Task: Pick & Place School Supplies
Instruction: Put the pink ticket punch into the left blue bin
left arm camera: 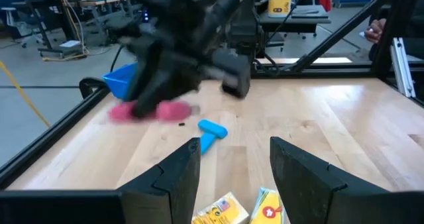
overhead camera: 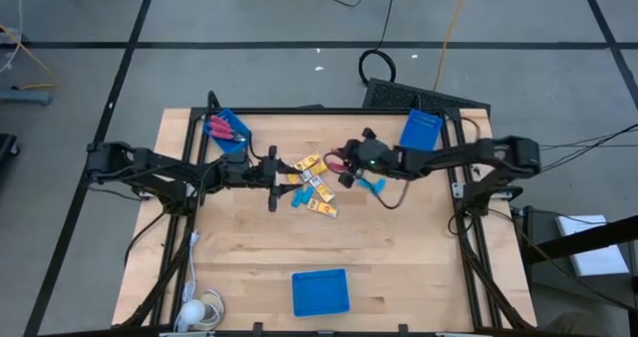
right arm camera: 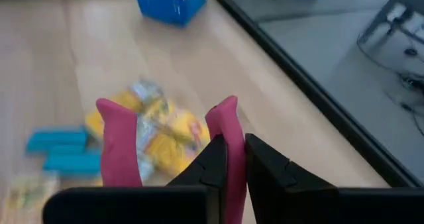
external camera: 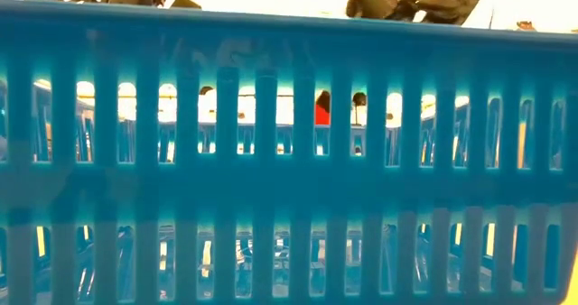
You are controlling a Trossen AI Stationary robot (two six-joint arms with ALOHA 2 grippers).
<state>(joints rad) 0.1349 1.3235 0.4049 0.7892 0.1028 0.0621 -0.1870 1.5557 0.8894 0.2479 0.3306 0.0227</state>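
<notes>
The right gripper (right arm camera: 235, 161) is found closed on one pink handle of a tool (right arm camera: 222, 128), which is held off the table top, right of the pile at the table's centre; the second handle stands free beside it. The left gripper (left arm camera: 232, 177) is seen at the left edge of that pile, its fingers parted and holding nothing, with yellow packs (left arm camera: 242, 211) lying just below them. On the wooden table (overhead camera: 399, 247) the yellow packs (overhead camera: 309, 177) and light-blue pieces (overhead camera: 297, 197) are scattered together at the centre; one light-blue piece (overhead camera: 374, 184) lies apart, near the right gripper. Three blue bins are noted: one at the far left (overhead camera: 227, 130) holding pink-handled items, one at the far right (overhead camera: 420, 130), one at the near edge (overhead camera: 320, 291).
</notes>
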